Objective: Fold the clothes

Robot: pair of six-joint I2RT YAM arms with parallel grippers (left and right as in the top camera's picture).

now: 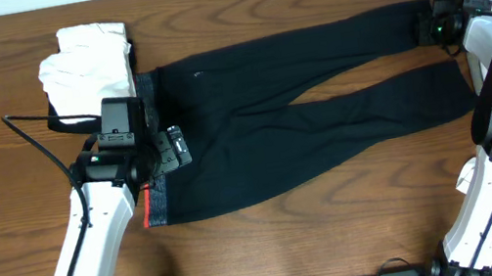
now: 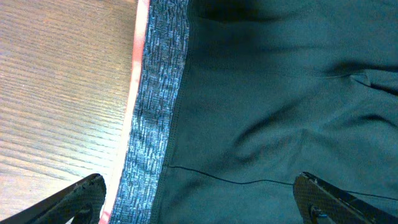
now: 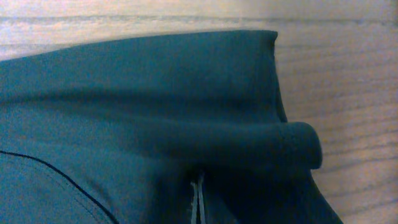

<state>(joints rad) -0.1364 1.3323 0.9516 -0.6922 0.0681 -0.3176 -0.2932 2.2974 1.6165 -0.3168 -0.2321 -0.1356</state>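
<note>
My left gripper (image 2: 199, 186) hangs spread wide over the black leggings (image 1: 302, 119), above their grey waistband (image 2: 152, 106). My right gripper (image 1: 431, 27) pinches the far leg's cuff (image 3: 273, 93). White clothes (image 1: 87, 62) lie at the far left.

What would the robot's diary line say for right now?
pants flat, unfolded | left gripper open over waistband | right gripper at leg cuff, grip unclear

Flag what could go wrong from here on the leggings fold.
1. The left gripper has its jaws open astride the waistband edge, one side over bare wood; closing may catch only the rim.
2. The right gripper is at the upper cuff only; the lower leg lies apart, so a pull could skew the leggings.
3. The white stack beside the waistband could get dragged.
</note>
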